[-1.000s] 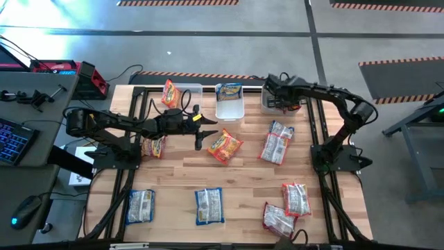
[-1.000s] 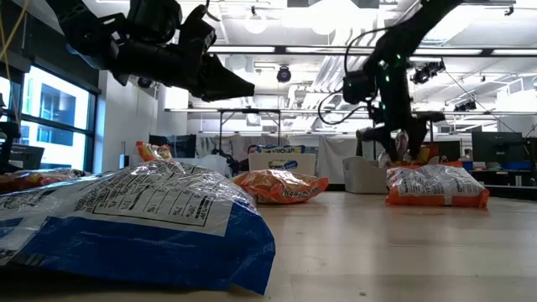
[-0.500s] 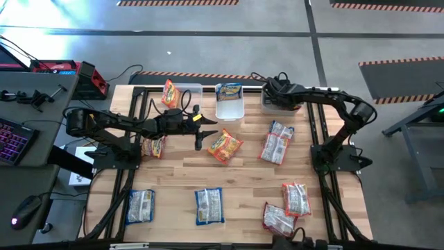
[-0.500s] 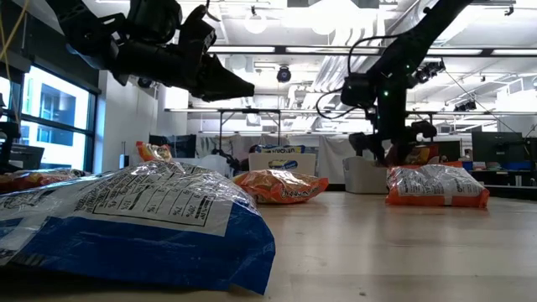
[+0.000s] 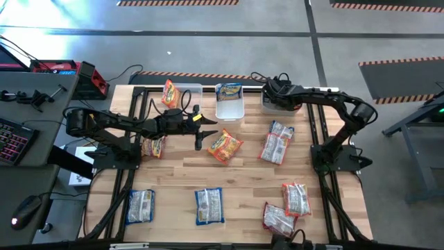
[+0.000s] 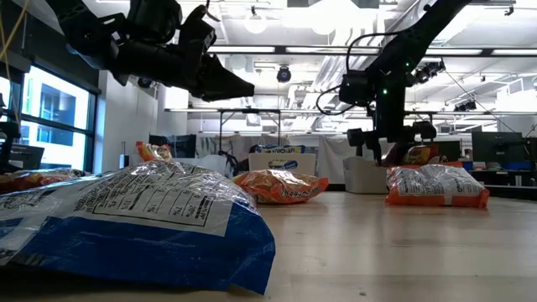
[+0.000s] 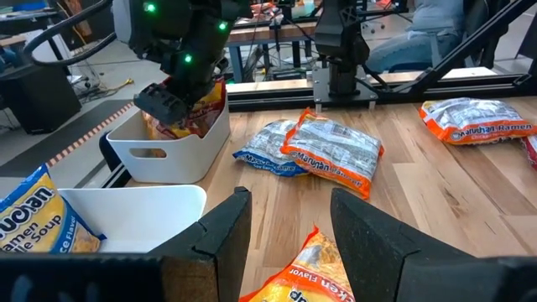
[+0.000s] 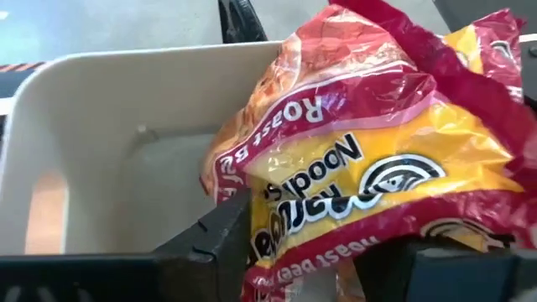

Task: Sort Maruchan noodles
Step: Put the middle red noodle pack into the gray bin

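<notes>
My right gripper (image 5: 272,93) sits over the white bin (image 8: 92,134) at the far right of the table, fingers part open at a red-and-yellow roast beef packet (image 8: 361,168) inside it. My left gripper (image 5: 206,123) hovers mid-table with its fingers parted and empty, just beside an orange packet (image 5: 225,145). I count other Maruchan packets (image 5: 277,142) loose on the wooden table (image 5: 243,180), one blue packet (image 5: 229,91) in the middle bin.

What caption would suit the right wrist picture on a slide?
Right gripper is part open at a red-and-yellow Maruchan noodle packet in a white bin.
</notes>
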Available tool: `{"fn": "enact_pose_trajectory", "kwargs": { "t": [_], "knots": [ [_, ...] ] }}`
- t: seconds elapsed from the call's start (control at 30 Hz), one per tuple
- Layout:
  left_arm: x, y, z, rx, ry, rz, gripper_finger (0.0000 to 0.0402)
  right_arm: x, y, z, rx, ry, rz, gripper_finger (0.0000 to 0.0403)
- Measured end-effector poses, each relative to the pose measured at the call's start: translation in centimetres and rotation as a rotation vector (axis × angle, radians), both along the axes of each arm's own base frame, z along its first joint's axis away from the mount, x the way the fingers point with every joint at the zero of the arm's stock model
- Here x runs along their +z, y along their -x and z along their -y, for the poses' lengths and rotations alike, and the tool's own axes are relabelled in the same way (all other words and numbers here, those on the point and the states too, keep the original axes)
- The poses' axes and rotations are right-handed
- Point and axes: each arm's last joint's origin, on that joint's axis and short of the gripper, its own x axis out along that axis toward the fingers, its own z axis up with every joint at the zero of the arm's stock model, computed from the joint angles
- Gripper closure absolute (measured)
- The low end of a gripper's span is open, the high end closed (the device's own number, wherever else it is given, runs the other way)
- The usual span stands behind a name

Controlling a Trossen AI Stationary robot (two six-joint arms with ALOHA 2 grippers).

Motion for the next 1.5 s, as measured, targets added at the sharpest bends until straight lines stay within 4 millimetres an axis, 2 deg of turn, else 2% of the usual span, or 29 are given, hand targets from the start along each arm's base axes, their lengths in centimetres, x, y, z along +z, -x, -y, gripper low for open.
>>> {"fn": "enact_pose_trajectory", "kwargs": {
  "t": [0.17, 0.33, 0.53, 0.73, 0.83, 0.9, 1.07, 1.13, 1.23, 1.5],
  "knots": [
    [0.0, 0.0, 0.0, 0.0, 0.0, 0.0, 0.0248, 1.1, 0.5, -0.3, -0.036, 0.025, 0.027, 0.0206],
    [0.0, 0.0, 0.0, 0.0, 0.0, 0.0, 0.0248, 1.3, 0.3, 0.0, -0.057, 0.075, 0.067, 0.0196],
    [0.0, 0.0, 0.0, 0.001, 0.004, 0.0, 0.0248, 0.9, 0.1, 0.7, -0.09, 0.086, 0.109, 0.0195],
    [0.0, 0.0, 0.0, 0.001, 0.004, 0.0, 0.0248, -0.6, 0.0, 1.0, -0.094, 0.036, 0.075, 0.0202],
    [0.0, 0.0, 0.0, 0.001, 0.004, 0.0, 0.0248, -1.2, -0.2, 0.9, -0.079, 0.024, 0.047, 0.0224],
    [0.0, 0.0, 0.0, 0.001, 0.004, 0.0, 0.0248, -1.3, -0.4, 0.7, -0.069, 0.033, 0.023, 0.0254],
    [0.0, 0.0, 0.0, 0.001, 0.004, 0.0, 0.0248, -0.9, -0.6, 0.1, -0.017, 0.06, -0.044, 0.0368],
    [0.0, 0.0, 0.0, 0.001, 0.004, 0.0, 0.0248, -0.5, -0.6, -0.1, 0.02, 0.051, -0.086, 0.0391],
    [0.0, 0.0, 0.0, 0.001, 0.005, -0.002, 0.0248, 1.2, -0.4, 0.0, 0.064, 0.015, -0.107, 0.0379],
    [0.0, 0.0, 0.0, 0.001, 0.005, -0.002, 0.0248, 7.8, 0.8, 2.5, 0.232, -0.185, -0.029, 0.0399]
  ]
}}
